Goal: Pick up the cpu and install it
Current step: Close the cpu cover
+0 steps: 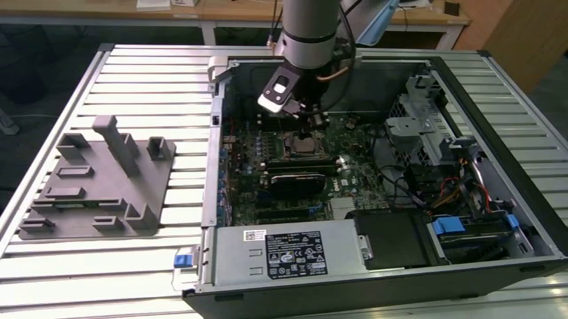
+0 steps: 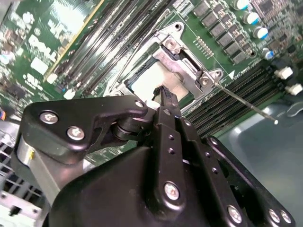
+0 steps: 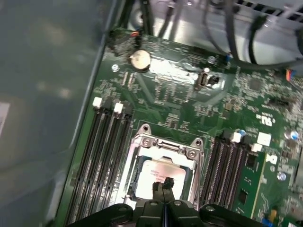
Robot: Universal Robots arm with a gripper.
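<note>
The cpu [image 3: 156, 171] lies flat inside the metal-framed socket [image 3: 166, 145] on the green motherboard, its silver top facing up. It also shows pale in the second wrist view as the cpu [image 2: 150, 81], and in the exterior view as the cpu [image 1: 304, 142] at the board's middle. My gripper [image 3: 163, 185] hangs just over the chip's middle with both black fingers pressed together and nothing between them. In the second wrist view the gripper [image 2: 165, 94] points at the chip's edge. The exterior view has the gripper [image 1: 314, 120] just above the socket, inside the open computer case.
Black memory slots [image 3: 102, 161] flank the socket on both sides. A thin socket lever [image 2: 246, 101] sticks out sideways. The case walls [image 1: 215, 119], drive cage [image 1: 417, 123] and power supply [image 1: 284, 256] ring the board. A grey fixture tray [image 1: 93, 179] sits on the table at the exterior view's left.
</note>
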